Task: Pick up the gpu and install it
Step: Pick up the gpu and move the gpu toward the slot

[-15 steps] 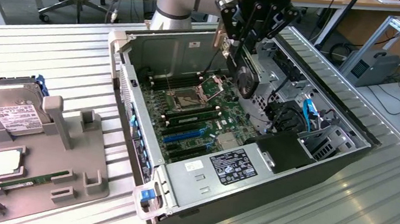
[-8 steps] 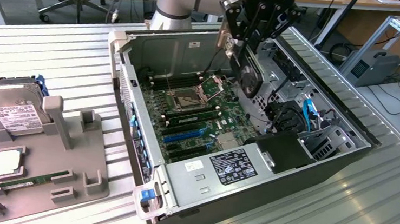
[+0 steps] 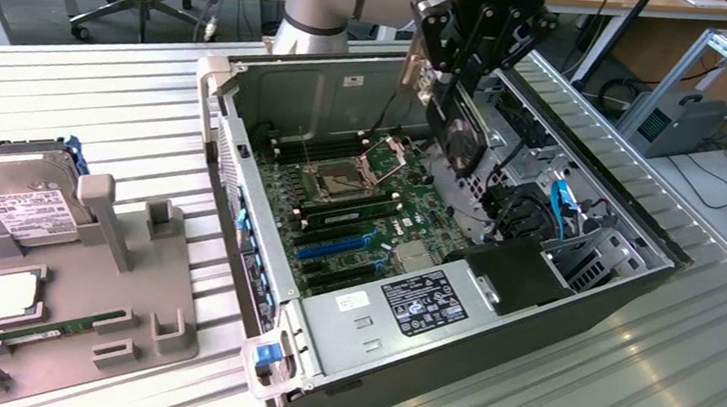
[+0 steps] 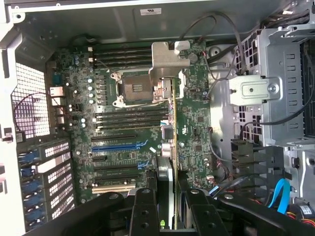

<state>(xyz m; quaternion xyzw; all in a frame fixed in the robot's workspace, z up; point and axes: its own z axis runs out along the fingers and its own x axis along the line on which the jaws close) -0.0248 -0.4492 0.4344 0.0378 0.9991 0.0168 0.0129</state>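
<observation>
The hand (image 3: 462,59) is closed on the gpu (image 3: 459,138), pinching it from above by its top edge. The card hangs on edge over the open computer case (image 3: 624,236), with its black fan side towards the exterior camera. It is above the motherboard (image 3: 363,213), clear of it and not seated in any slot.

From the wrist, the gpu (image 4: 167,182) is a thin strip running out from between the fingers (image 4: 142,211). It lies roughly along the middle of the board, beside the blue slots (image 4: 115,146).

I'd judge the card to be light and stiff, but delicate. The circuit board, fan blades and edge contacts would not take a knock or a hard squeeze. Holding it across the flat faces near the top edge looks sensible, since that keeps the contact edge and the metal end bracket free. The shroud plastic may be a little slick, so the card could tilt in such a narrow pinch.

Off on the bench (image 3: 83,100), a hard drive (image 3: 15,198) and a memory stick (image 3: 43,329) sit in a grey holder (image 3: 133,272).
</observation>
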